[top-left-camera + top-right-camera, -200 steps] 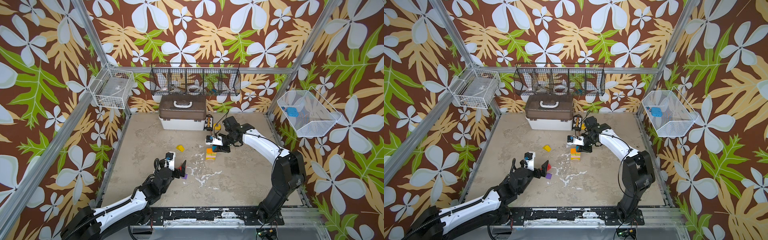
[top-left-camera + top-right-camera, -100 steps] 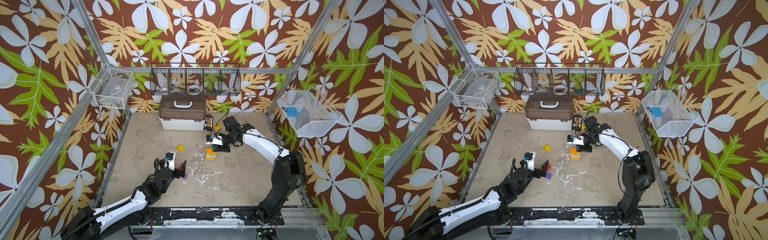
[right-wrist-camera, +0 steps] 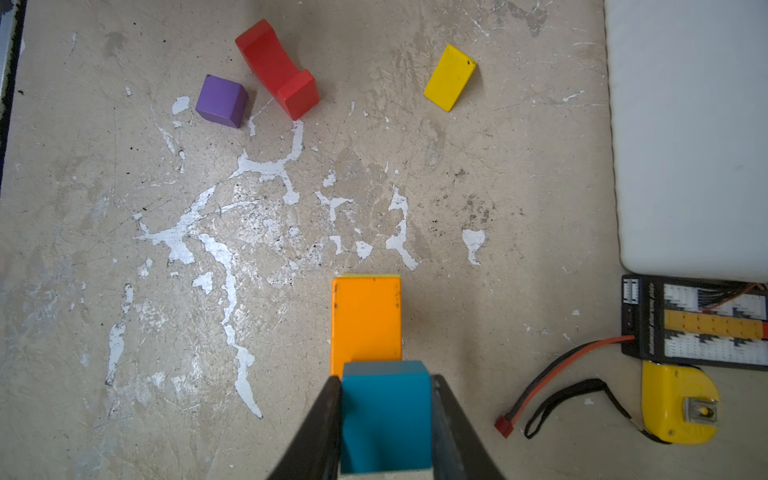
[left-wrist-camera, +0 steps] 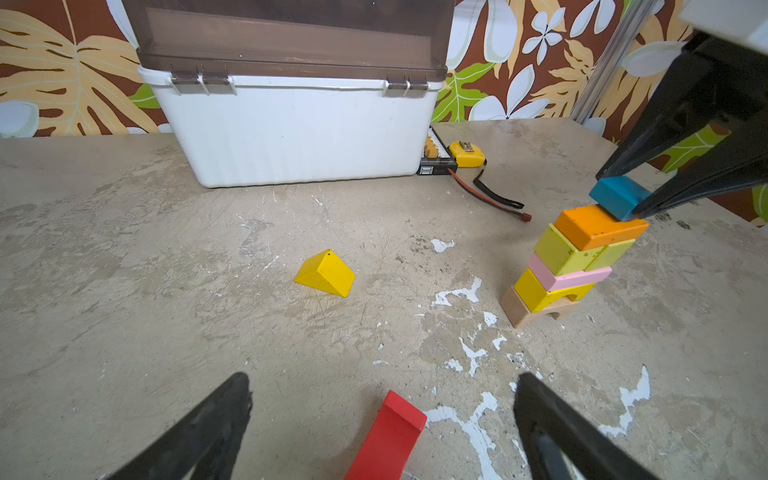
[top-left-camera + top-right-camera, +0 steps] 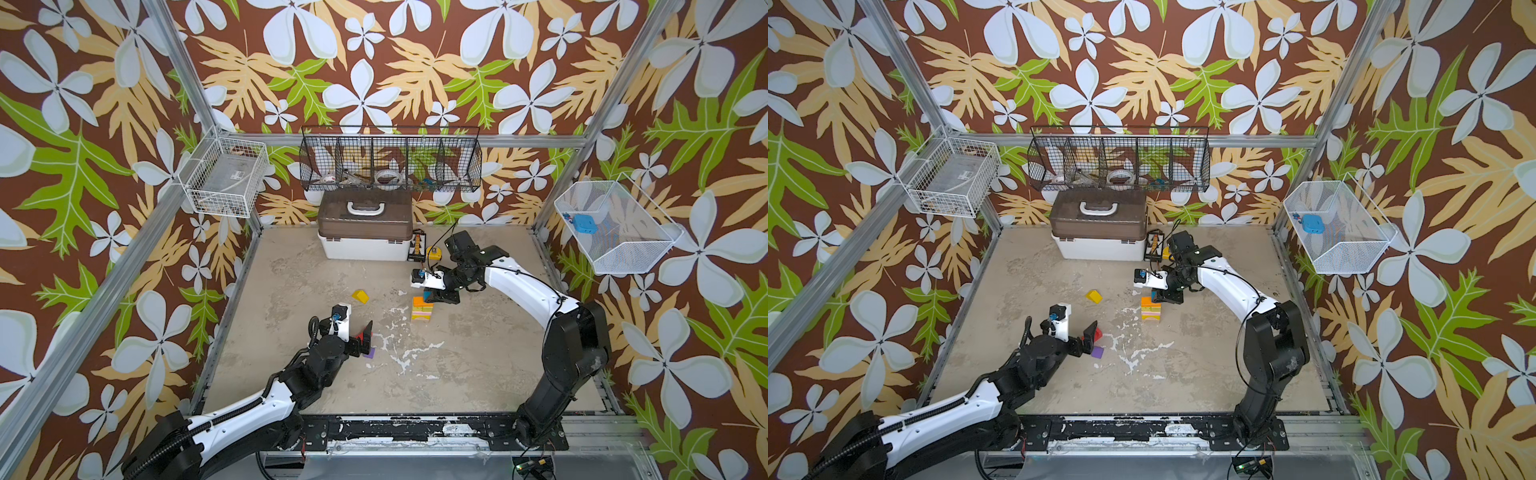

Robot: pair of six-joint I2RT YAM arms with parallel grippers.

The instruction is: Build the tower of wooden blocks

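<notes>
Right wrist — teal block (image 3: 385,415) in right tool (image 3: 385,379) — board (image 3: 649,328) print illegible

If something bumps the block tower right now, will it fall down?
Probably, yes. The tower is narrow and several blocks tall, so it likely tips easily. Its blocks sit slightly crooked, so a push may slide them apart. Its bottom block is an arch on two small feet, probably wobbly.

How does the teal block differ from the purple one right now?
The teal block is clamped in the right end effector over one end of the orange block topping the tower; the purple block lies free on the table. The teal block sits at tower-top height; the purple block is down beside the red arch. Both are small squarish painted blocks.
</notes>
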